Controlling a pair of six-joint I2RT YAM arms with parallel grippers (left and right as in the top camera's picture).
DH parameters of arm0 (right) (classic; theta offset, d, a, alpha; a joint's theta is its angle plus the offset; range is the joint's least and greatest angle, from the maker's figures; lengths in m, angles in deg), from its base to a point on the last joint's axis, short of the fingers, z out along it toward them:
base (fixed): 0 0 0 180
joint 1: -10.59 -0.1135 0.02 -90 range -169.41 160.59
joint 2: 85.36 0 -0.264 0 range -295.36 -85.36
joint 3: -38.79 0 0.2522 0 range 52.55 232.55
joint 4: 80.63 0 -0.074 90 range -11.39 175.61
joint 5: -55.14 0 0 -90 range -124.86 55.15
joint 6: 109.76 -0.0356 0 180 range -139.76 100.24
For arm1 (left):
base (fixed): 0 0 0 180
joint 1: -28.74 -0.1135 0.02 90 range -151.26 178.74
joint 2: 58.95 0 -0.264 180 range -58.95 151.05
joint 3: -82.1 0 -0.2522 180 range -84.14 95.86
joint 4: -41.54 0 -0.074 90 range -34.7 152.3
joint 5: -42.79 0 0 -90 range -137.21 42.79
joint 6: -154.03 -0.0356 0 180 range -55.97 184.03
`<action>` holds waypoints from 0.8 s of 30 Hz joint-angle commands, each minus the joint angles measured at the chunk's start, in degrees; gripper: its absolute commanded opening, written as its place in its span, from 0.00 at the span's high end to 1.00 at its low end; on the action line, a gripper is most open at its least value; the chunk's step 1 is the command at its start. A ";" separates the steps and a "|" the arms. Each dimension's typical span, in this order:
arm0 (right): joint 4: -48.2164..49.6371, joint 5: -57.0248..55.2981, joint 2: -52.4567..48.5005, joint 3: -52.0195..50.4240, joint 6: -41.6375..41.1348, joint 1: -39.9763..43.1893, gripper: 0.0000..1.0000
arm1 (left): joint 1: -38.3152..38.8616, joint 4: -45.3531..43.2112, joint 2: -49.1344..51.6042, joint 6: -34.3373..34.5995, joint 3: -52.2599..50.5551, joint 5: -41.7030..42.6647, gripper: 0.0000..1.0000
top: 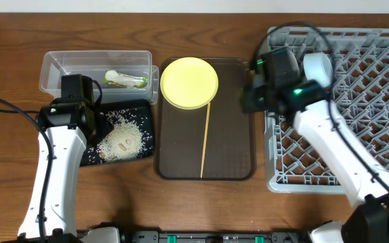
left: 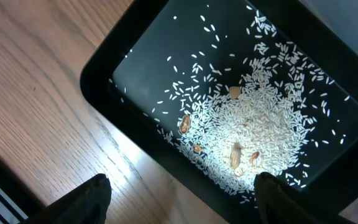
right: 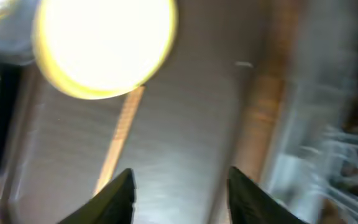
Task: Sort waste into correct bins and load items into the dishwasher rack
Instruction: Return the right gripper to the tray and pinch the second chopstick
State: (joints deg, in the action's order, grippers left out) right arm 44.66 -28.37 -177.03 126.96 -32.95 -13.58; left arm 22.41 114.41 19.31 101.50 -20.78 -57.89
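Right pincer [right: 180,179]: fingers apart, holding nothing, over the brown tray [top: 238,148].
Left pincer [left: 182,182]: fingers apart, empty, over the black tray [left: 166,43] of rice [left: 253,124].
Chopsticks [top: 206,138]: on the brown tray, left of your right pincer, pointing from you to the far side. Your right arm is nearer.
Yellow plate [top: 189,82]: meets their far tip, so it may crowd a grab there.
Rack [top: 377,88]: on the desk, right of the brown tray.

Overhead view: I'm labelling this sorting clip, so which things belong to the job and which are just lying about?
Job: round yellow plate, thin wooden chopsticks, white rice grains, shallow black tray, crumpled green-and-yellow wrapper, clear plastic tub, grey plastic rack.
Lying about: dark-brown serving tray.
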 commanded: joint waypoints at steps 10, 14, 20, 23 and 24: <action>1.75 -8.92 -12.59 0.74 -13.27 -16.57 0.48 | -0.24 0.15 -0.37 -0.33 0.35 -0.24 0.23; 2.82 -9.31 -18.08 0.74 -17.88 -18.78 0.49 | -0.24 0.15 -0.37 -0.31 0.35 -0.26 0.23; 2.80 -11.89 -23.43 0.74 -21.51 -19.63 0.51 | -0.24 0.17 -0.37 -0.33 0.35 -0.24 0.23; 2.23 -11.87 -24.61 0.74 -22.82 -19.50 0.57 | -0.24 0.17 -0.37 -0.33 0.35 -0.24 0.23; 1.64 -11.87 -24.72 0.74 -23.30 -19.39 0.60 | -0.24 0.17 -0.37 -0.33 0.35 -0.24 0.23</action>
State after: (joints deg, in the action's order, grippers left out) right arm 47.15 -38.95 -200.05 127.46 -52.63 -32.44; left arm 22.41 114.43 19.31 101.50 -20.78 -57.86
